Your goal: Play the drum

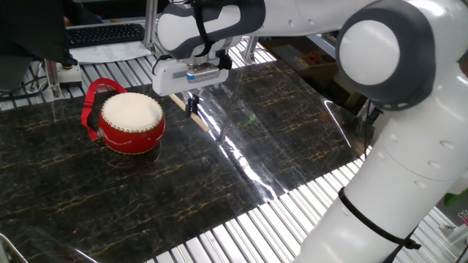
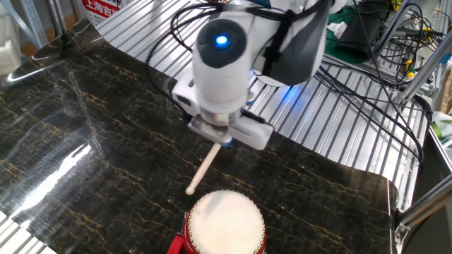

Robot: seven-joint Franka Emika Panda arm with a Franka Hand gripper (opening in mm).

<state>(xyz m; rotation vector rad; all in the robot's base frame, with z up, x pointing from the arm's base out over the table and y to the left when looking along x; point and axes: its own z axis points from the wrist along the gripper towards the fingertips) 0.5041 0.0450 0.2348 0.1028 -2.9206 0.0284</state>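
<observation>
Dark marbled bench (image 1: 219, 183) is carrying the drum (image 1: 131, 121). Your end effector (image 1: 192, 107) is gripping the wooden stick (image 2: 203, 169), closed on it, hovering just beside the drum.

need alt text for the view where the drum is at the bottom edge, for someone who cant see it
A white robot arm's gripper holds a thin wooden stick angled down toward a small red drum with a cream head, the stick's tip just short of the drum's rim. They sit over a dark marbled table, with cables and metal slats behind.
</observation>
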